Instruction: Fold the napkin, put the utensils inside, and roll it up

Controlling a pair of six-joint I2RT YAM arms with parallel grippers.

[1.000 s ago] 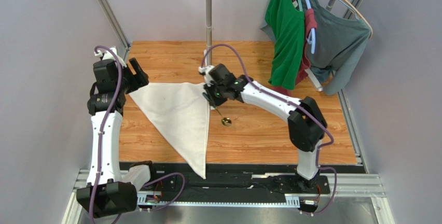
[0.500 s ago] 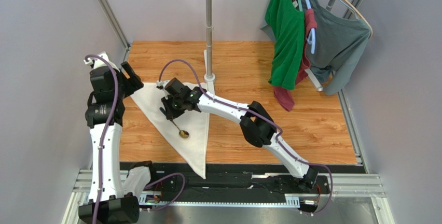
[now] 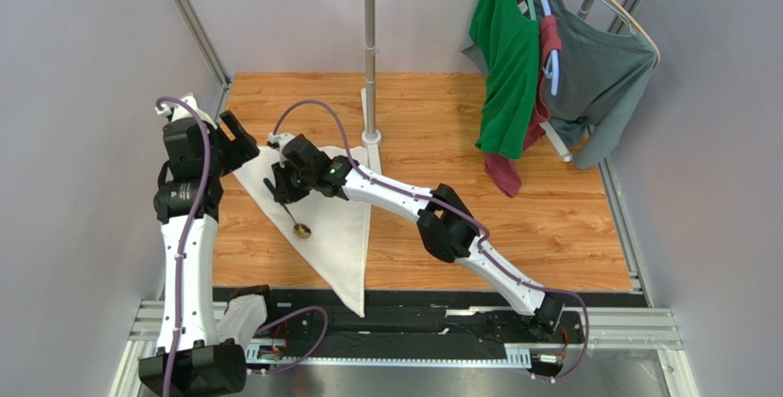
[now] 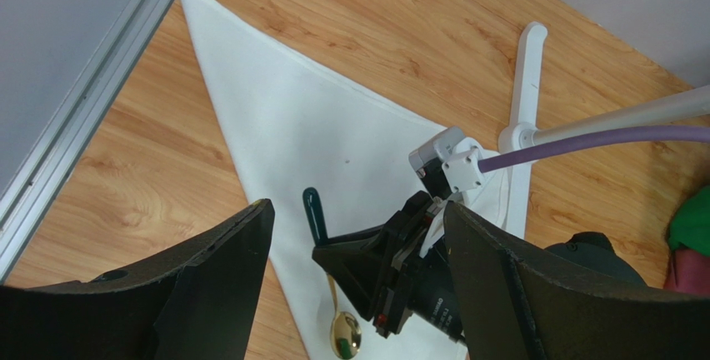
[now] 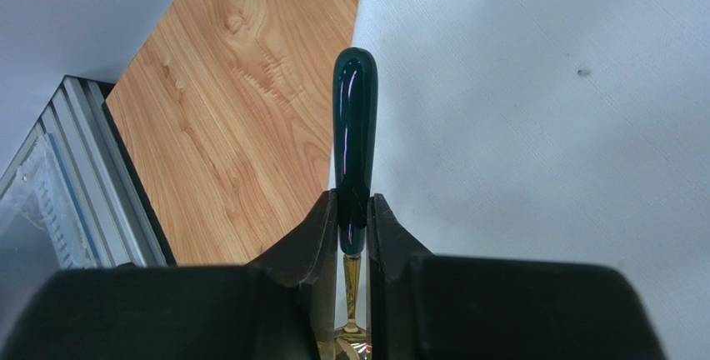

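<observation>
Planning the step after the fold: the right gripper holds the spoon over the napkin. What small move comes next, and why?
Probably lower the right gripper and open it to lay the spoon on the napkin. Its jaws pinch the dark handle, and the bowl hangs over the cloth, folded into a triangle.

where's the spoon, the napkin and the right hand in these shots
spoon (image 5: 354, 118), right wrist view, on the dark handle's upper part
napkin (image 3: 338, 232), top view, on the bare cloth near its right edge
right hand (image 5: 354, 206), right wrist view, between its fingertips, shut on the spoon
</observation>
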